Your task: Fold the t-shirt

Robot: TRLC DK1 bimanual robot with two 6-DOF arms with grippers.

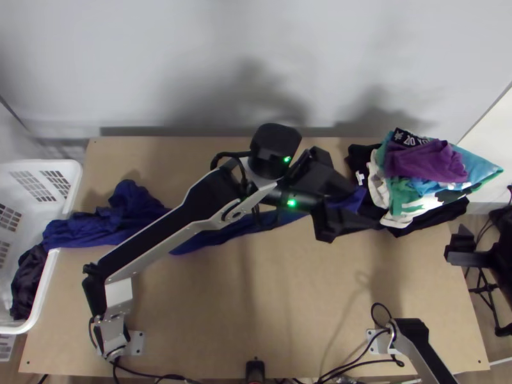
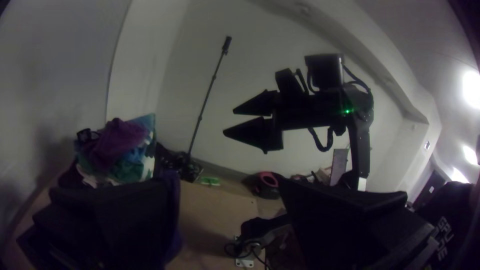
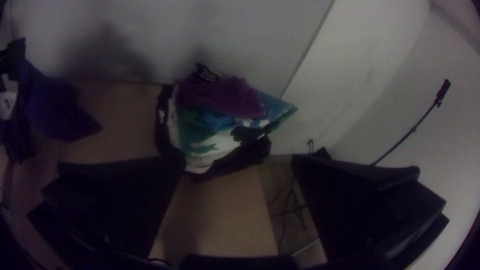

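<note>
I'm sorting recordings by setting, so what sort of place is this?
Probably a robotics lab or workshop: black-and-silver robot arms stand at a light wooden table, with a white plastic basket and a multicoloured pile of cloth.

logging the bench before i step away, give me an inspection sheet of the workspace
surface: light wooden table, no spill seen
job's things: blue cloth, bunched, running from the basket under the left arm to the left gripper; pile at the table's right, purple cloth on top
clutter: black device at the near edge
grippers: left open, cloth at its inner side; right gripper open
cables: black, looping at the near side
surroundings: pale walls, slim pole
</note>
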